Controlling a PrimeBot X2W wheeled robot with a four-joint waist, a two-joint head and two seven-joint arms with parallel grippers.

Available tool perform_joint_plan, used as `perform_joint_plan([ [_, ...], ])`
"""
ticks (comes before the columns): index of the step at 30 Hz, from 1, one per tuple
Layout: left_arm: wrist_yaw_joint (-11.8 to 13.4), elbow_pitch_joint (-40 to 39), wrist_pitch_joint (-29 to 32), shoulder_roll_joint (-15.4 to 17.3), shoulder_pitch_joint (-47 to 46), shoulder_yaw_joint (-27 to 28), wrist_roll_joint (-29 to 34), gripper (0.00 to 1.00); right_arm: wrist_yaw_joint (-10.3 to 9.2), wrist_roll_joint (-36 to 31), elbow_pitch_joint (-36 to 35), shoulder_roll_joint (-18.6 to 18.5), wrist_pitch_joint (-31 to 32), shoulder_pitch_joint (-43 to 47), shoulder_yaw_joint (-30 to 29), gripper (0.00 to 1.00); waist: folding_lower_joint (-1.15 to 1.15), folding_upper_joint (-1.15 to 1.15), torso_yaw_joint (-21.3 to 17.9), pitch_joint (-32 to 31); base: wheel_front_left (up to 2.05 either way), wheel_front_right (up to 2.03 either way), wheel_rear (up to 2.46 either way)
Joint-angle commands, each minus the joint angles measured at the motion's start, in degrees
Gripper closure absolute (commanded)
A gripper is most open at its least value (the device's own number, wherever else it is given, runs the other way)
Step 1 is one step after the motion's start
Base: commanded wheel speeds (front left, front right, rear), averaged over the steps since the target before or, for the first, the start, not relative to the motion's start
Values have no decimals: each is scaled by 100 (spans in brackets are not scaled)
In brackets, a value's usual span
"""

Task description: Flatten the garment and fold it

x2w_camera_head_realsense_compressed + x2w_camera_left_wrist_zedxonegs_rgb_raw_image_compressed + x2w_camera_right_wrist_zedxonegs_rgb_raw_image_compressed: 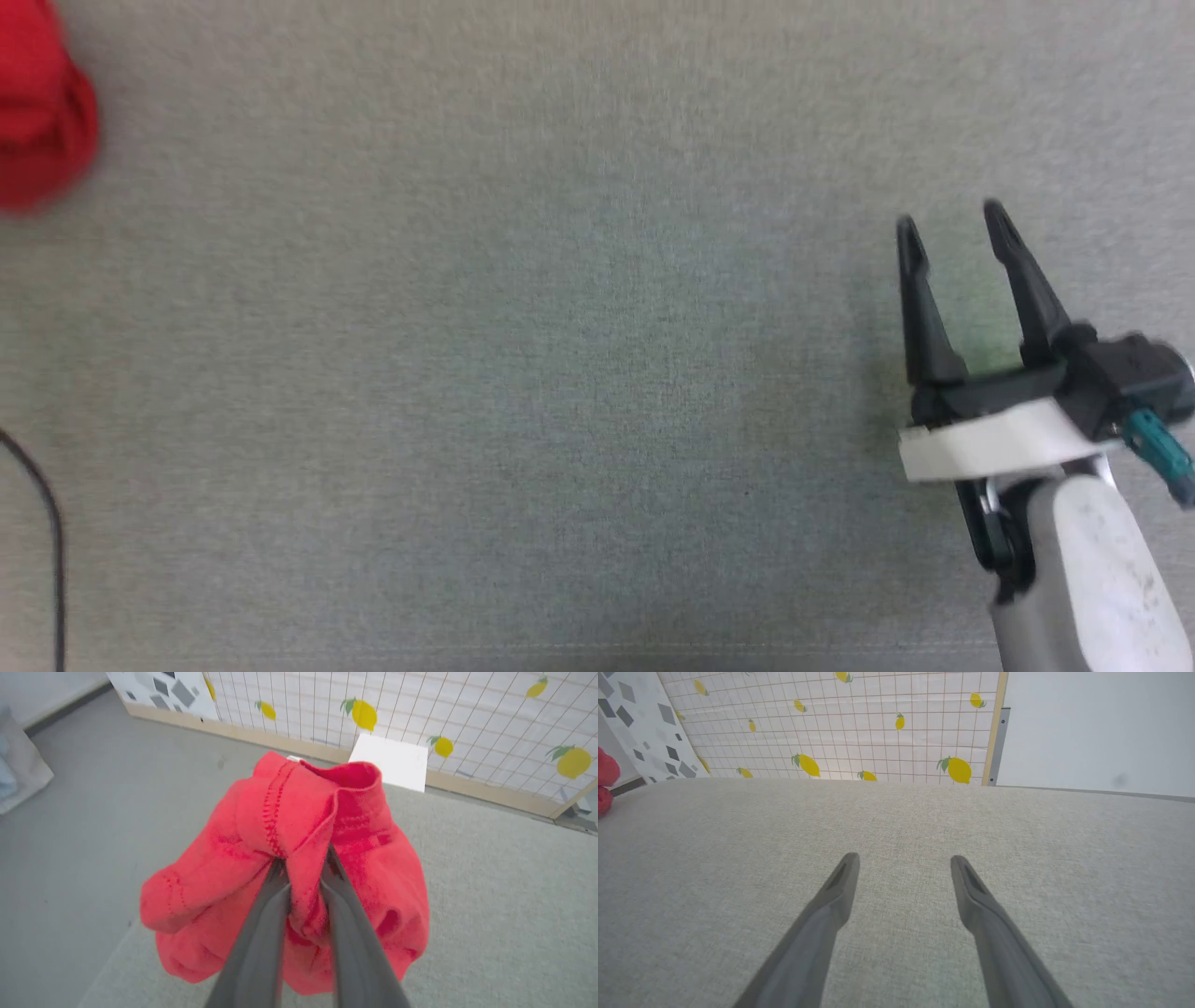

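Bright red garment (pixel 289 858) against a pale grey-green cloth surface (pixel 523 373).
The right gripper (pixel 948 217) is black with a white collar and a teal plug. The white screen (pixel 859 723) carries a thin grid and yellow, green-leaved lemons. A white panel (pixel 640 732) has grey diamonds.

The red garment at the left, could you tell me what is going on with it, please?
The left gripper is shut on the red garment, holding it as a crumpled bunch, apparently lifted, by the left side of the grey surface. The right gripper is open and holds nothing, over a bare part of that surface. The garment is not yet flattened, and no fold has been made.
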Motion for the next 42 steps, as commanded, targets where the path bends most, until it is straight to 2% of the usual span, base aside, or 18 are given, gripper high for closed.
perform_joint_plan([
  [1, -89, 53, -458, 55, -116, -47, 179, 100, -9, 44, 30, 6, -33, 137, -48, 0, 0, 0, 236, -762, 0, 0, 0],
  [4, -245, 218, -1458, -45, -278, -237, 475, 100, -9, 48, 83, 6, -33, 393, -159, 0, 0, 0, 316, -1227, 0, 0, 0],
  [8, -423, 495, -2353, -270, -521, -606, 759, 100, -9, 65, 115, 6, -33, 715, -310, 0, 0, 0, 354, -1766, 0, 0, 0],
  [15, -621, 701, -3115, -915, -767, -1369, 1060, 100, -9, 93, 136, 6, -33, 1191, -436, 0, 0, 0, 200, -2425, 0, 0, 0],
  [18, -725, 796, -3244, -1370, -800, -1599, 909, 100, -9, 46, 140, 6, -34, 1330, -453, 0, 0, 0, 76, -2611, 0, 0, 0],
  [23, -954, 1117, -3311, -2108, -721, -2143, 774, 100, -9, -19, 127, 6, -34, 1494, -403, 0, 0, 0, -199, -2764, 0, 0, 0],
  [26, -1176, 1409, -3344, -2542, -602, -2398, 518, 100, -9, -29, 124, 6, -34, 1521, -362, 0, 0, 0, -435, -2768, 0, 0, 0],
  [28, -1288, 1626, -3314, -2688, -508, -2659, 430, 100, -9, -46, 135, 6, -34, 1527, -338, 0, 0, 0, -580, -2756, 0, 0, 0],
  [32, -1385, 2117, -3130, -2824, -369, -3165, 242, 100, -9, -55, 144, 6, -34, 1499, -263, 0, 0, 0, -858, -2667, 0, 0, 0],
  [35, -1480, 2510, -2763, -2852, -308, -3542, -42, 100, -9, -27, 126, 6, -34, 1445, -187, 0, 0, 0, -1057, -2569, 0, 0, 0],
  [39, -1511, 3077, -1877, -2859, -239, -4102, -602, 100, -9, -4, 141, 6, -34, 1379, -108, 0, 0, 0, -1322, -2418, 0, 0, 0],
  [42, -1403, 3499, -1081, -2860, -257, -4539, -823, 100, -9, 58, 130, 6, -34, 1336, -111, 0, 0, 0, -1469, -2299, 0, 0, 0],
])
